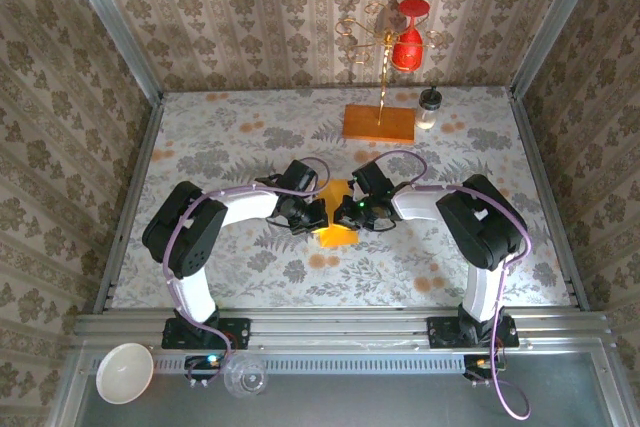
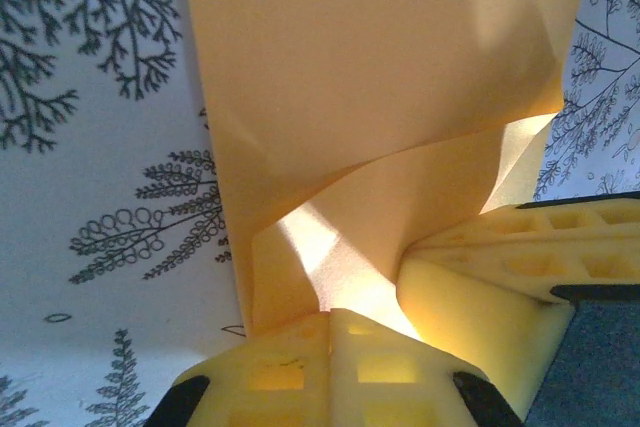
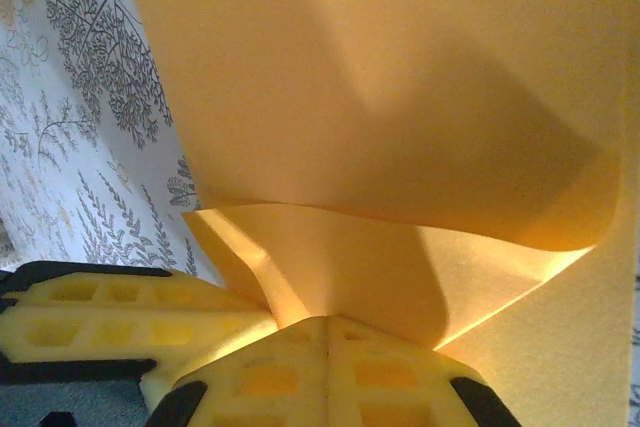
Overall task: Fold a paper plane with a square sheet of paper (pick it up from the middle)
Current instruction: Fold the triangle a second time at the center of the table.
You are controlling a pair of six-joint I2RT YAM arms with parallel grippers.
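Left gripper (image 1: 312,215), right gripper (image 1: 349,213) — both clenched on the paper sheet (image 1: 338,235), mid-sheet, likely to lift and crease.

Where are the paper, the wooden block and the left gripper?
paper (image 1: 338,235): top view, its bright near part.
wooden block (image 1: 379,123): top view, middle of its top face.
left gripper (image 2: 330,322): left wrist view, fingertips shut on the paper.
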